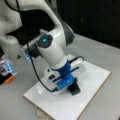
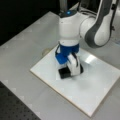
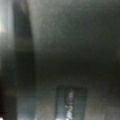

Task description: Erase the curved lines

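In both front views the white board [image 1: 95, 82] [image 2: 100, 85] lies flat on the grey table. My gripper [image 1: 71, 86] [image 2: 71, 71], below a blue wrist mount [image 1: 66, 75] [image 2: 65, 53], is down at the board's middle. It is shut on a black rectangular eraser block [image 1: 74, 89] [image 2: 65, 73] that rests on the board's surface. No curve lines show on the bare parts of the board; anything under the eraser and arm is hidden. The wrist view is dark and shows nothing of the board.
A small orange object [image 1: 9, 79] and a blue-lit device [image 1: 7, 67] stand at a front view's left. A round pale disc [image 2: 46, 51] lies by the board's edge. A black perforated mat [image 2: 15, 107] fills a front view's bottom left corner. A black cable [image 1: 35, 70] hangs along the arm.
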Controlling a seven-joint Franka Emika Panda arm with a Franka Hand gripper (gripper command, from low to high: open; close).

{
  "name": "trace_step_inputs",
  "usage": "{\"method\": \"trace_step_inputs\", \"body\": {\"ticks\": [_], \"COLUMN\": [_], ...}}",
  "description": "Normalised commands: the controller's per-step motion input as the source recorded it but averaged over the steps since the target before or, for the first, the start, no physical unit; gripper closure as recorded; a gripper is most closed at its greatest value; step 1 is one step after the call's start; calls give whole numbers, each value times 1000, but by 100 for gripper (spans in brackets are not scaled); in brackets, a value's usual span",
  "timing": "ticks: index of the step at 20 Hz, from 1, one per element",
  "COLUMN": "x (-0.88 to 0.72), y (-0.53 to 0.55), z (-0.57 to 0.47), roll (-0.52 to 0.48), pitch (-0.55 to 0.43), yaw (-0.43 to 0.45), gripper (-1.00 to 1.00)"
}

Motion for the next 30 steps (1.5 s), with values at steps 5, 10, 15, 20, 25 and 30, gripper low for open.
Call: {"method": "trace_step_inputs", "body": {"ticks": [5,10,15,20,25,30], "x": [375,398,471,519,512,511], "y": [102,152,212,245,231,239], "z": [-370,-388,-436,-471,-504,-518], "roll": [153,159,165,164,160,165], "pitch": [99,104,91,85,82,77], "yaw": [-133,-139,-160,-201,-225,-231], "gripper": [100,100,100,100,100,100]}}
